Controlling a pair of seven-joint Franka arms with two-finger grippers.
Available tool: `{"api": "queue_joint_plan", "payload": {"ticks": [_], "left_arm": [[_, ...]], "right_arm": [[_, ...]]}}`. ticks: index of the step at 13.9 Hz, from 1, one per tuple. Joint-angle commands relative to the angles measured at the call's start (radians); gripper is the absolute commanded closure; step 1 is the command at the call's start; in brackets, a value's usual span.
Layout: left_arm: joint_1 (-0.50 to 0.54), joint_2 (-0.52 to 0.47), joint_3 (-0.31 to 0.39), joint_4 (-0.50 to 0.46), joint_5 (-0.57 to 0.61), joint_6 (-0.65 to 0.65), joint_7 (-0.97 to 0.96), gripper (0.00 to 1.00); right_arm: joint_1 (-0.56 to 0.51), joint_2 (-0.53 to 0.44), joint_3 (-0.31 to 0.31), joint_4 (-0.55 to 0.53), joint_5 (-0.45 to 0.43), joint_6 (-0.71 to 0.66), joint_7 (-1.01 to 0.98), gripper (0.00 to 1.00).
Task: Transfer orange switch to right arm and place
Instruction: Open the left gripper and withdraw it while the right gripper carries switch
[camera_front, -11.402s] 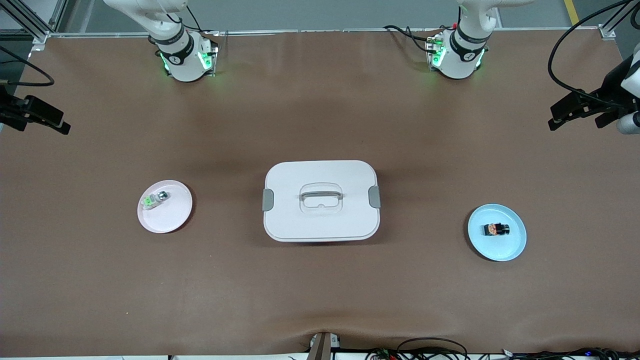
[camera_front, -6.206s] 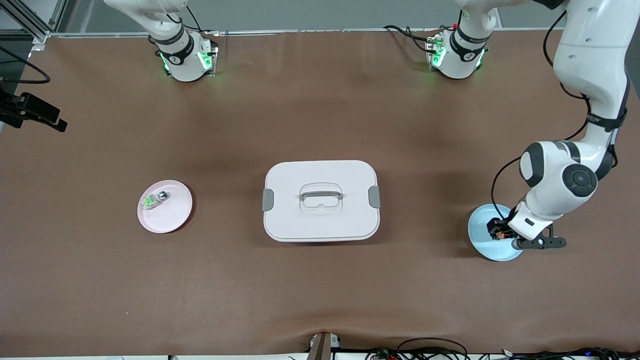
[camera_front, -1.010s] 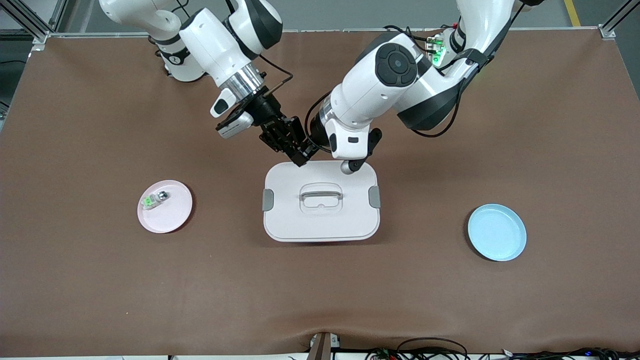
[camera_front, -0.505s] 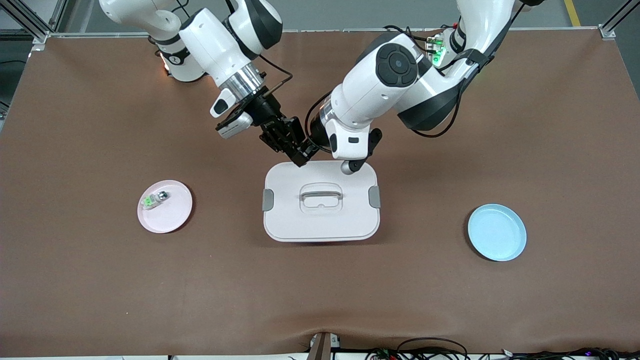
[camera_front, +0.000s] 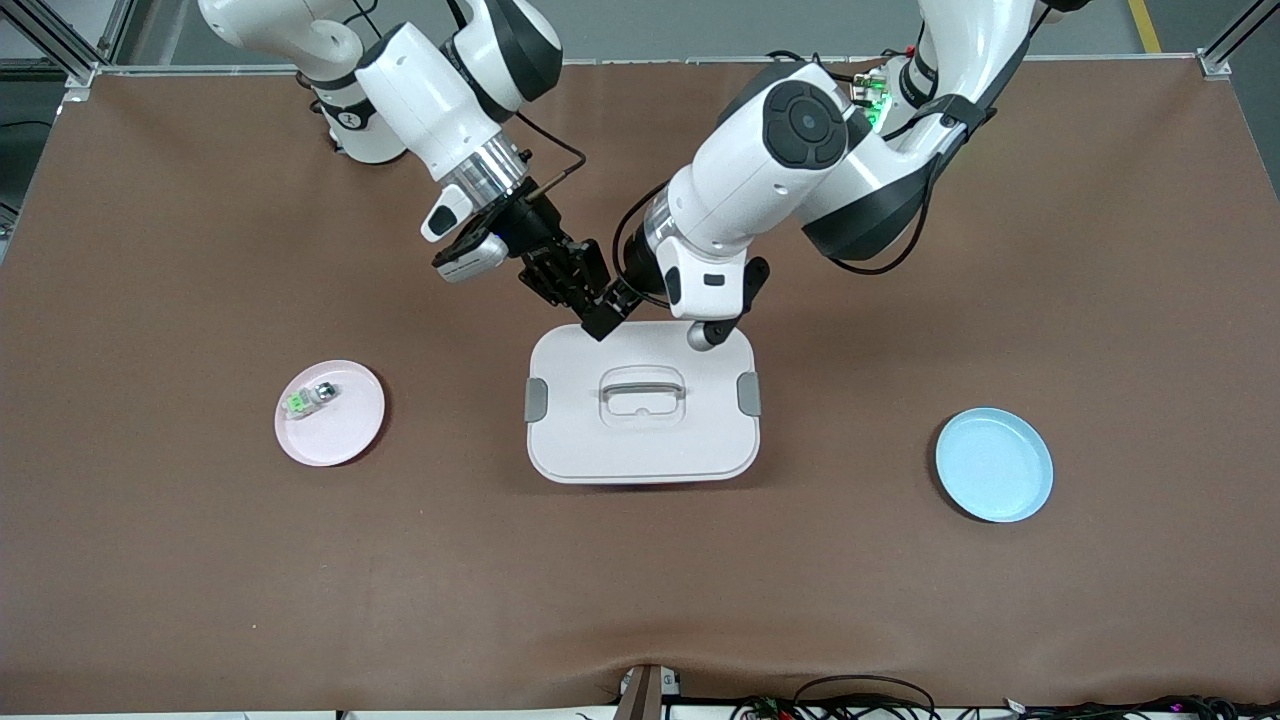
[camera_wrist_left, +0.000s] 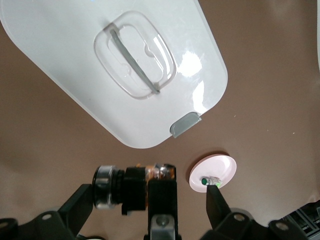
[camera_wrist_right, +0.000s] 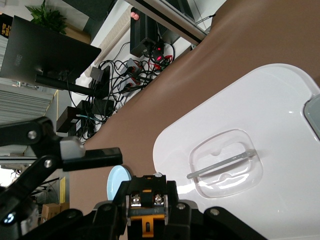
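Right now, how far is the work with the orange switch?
Done: the blue plate is empty and the open left gripper has let go. In hand: the right gripper, over the white box, is shut on the orange switch. Left: placing it, not yet done.

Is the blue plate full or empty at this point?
Empty. The blue plate shows only bare surface; the orange switch sits clamped in the right hand.

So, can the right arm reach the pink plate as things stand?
Probably yes. The right gripper, shut on the orange switch, hangs over the white box; bare table lies between box and pink plate.
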Motion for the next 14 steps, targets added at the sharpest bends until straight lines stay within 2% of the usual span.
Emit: {"api": "queue_joint_plan", "payload": {"ticks": [1, 4, 6, 11, 12, 14], "left_arm": [[0.007, -0.039, 0.049, -0.003, 0.02, -0.02, 0.004, 0.0], [0.028, -0.047, 0.089, -0.003, 0.134, -0.089, 0.054, 0.0], [0.065, -0.047, 0.091, -0.004, 0.187, -0.12, 0.166, 0.0], [0.168, -0.062, 0.091, -0.006, 0.33, -0.304, 0.497, 0.0], [0.197, -0.068, 0.091, -0.006, 0.339, -0.325, 0.565, 0.0], [0.259, -0.096, 0.089, -0.009, 0.347, -0.393, 0.687, 0.0]], "right_arm": [[-0.012, 0.001, -0.003, 0.026, -0.006, -0.052, -0.161, 1.0], [-0.068, -0.01, -0.009, 0.024, -0.008, -0.19, -0.432, 1.0], [-0.108, -0.014, -0.009, 0.017, -0.008, -0.274, -0.568, 1.0], [-0.225, -0.059, -0.017, -0.046, -0.043, -0.443, -0.894, 1.0], [-0.255, -0.066, -0.017, -0.051, -0.074, -0.486, -0.938, 1.0], [-0.349, -0.086, -0.017, -0.037, -0.24, -0.63, -1.013, 1.0]]}}
